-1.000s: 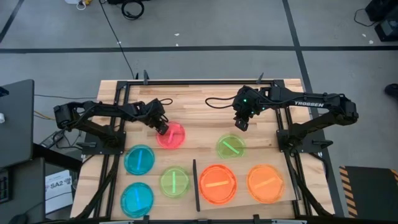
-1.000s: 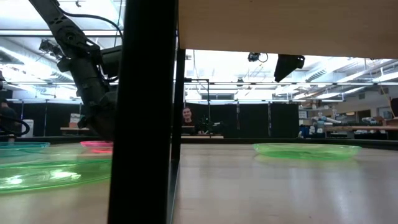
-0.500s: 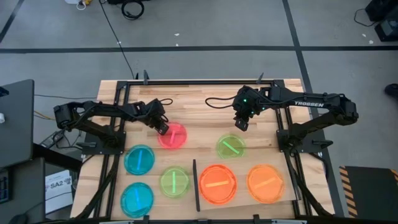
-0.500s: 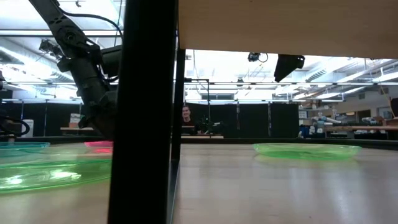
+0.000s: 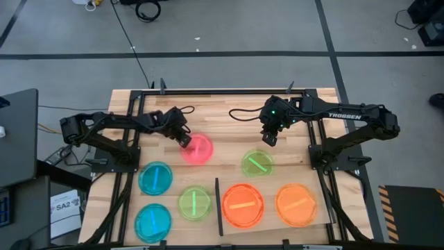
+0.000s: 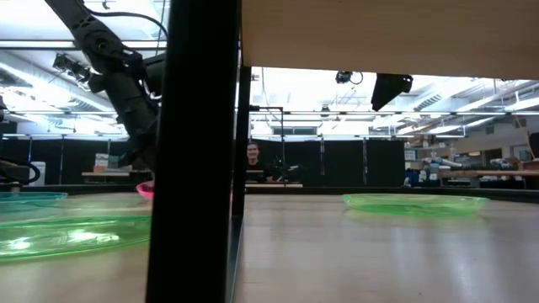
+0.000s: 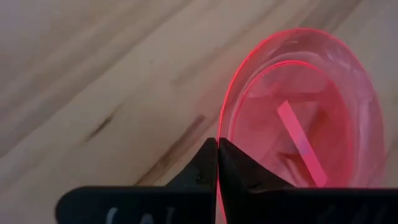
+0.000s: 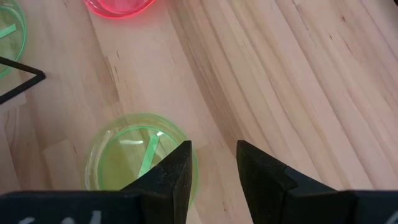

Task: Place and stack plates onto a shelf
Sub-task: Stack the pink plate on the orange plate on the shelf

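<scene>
A: Left hand (image 5: pixel 184 141) status?
B: Clamped on the pink plate (image 5: pixel 198 149) rim, plate tilted above the tabletop (image 5: pixel 222 156).
A: Right hand (image 5: pixel 269 140)?
B: Fingers parted, empty, hovering beside the green plate (image 5: pixel 257 163)

My left gripper (image 7: pixel 217 163), dark black, pinches the rim of a translucent pink plate (image 5: pixel 197 148) with a bright pink streak. Two plates are green (image 5: pixel 257 163), with paler green streaks, two blue (image 5: pixel 156 178) and two orange (image 5: pixel 242 205). The shelf (image 5: pixel 267 226) looks pale wood, its edge strip (image 5: pixel 218 206) black; the tabletop (image 5: pixel 229 135) is light planks, perhaps faintly streaked.
</scene>
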